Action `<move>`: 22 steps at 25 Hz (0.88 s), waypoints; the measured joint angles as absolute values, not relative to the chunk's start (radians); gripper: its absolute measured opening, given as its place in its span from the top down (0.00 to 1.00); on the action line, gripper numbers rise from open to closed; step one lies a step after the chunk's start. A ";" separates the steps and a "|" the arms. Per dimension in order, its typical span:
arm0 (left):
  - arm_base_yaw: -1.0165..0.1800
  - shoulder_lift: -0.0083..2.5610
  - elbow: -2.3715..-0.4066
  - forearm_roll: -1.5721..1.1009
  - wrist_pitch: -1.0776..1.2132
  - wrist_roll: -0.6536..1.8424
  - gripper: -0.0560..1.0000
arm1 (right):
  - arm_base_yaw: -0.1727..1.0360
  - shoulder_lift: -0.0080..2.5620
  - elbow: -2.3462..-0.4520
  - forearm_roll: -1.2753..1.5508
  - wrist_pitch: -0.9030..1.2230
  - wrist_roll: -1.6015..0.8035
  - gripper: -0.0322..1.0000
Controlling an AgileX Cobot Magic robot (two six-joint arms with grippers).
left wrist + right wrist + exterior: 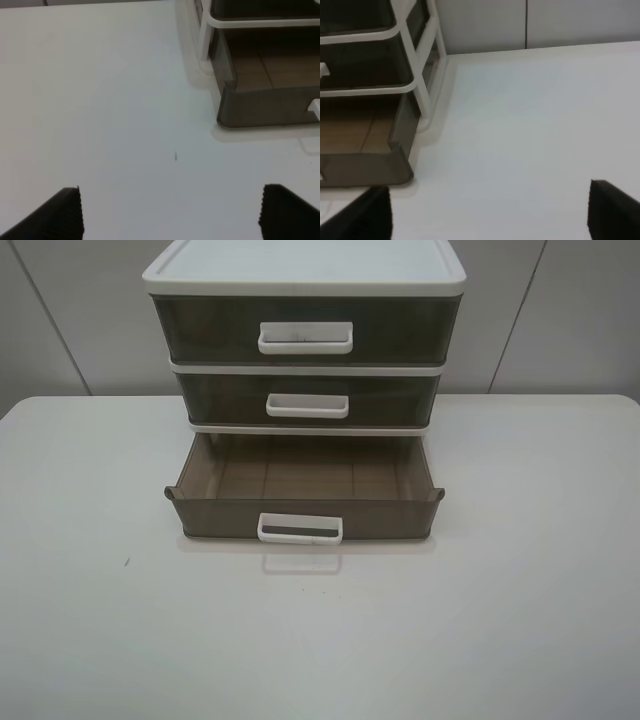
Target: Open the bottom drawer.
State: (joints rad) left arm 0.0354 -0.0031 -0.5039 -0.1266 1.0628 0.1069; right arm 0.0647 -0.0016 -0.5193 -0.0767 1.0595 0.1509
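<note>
The bottom drawer [215, 515] of the white-framed three-drawer unit [300, 280] is pulled out toward the table's front, empty inside, with its small white loop handle [300, 529] facing front. It also shows in the left wrist view [260, 105] and in the right wrist view [365, 167]. The middle drawer [400, 398] and top drawer [400, 330] are closed. Neither gripper appears in the exterior view. My left gripper [170, 212] is open over bare table, apart from the drawer's left corner. My right gripper [490, 210] is open over bare table, apart from the drawer's right corner.
The unit stands at the back middle of a white table [520, 590]. A grey panelled wall [560, 310] is behind it. A small dark speck [126, 562] marks the table at the left.
</note>
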 joint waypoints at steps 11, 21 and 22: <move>0.035 -0.003 -0.504 -0.127 1.063 0.107 0.27 | 0.008 -0.002 -0.519 -0.017 1.060 0.031 0.32; 0.035 -0.003 -0.504 -0.127 1.063 0.107 0.27 | 0.008 -0.002 -0.519 -0.019 1.060 0.034 0.32; 0.035 -0.003 -0.504 -0.127 1.063 0.107 0.27 | 0.008 -0.002 -0.519 -0.019 1.060 0.034 0.32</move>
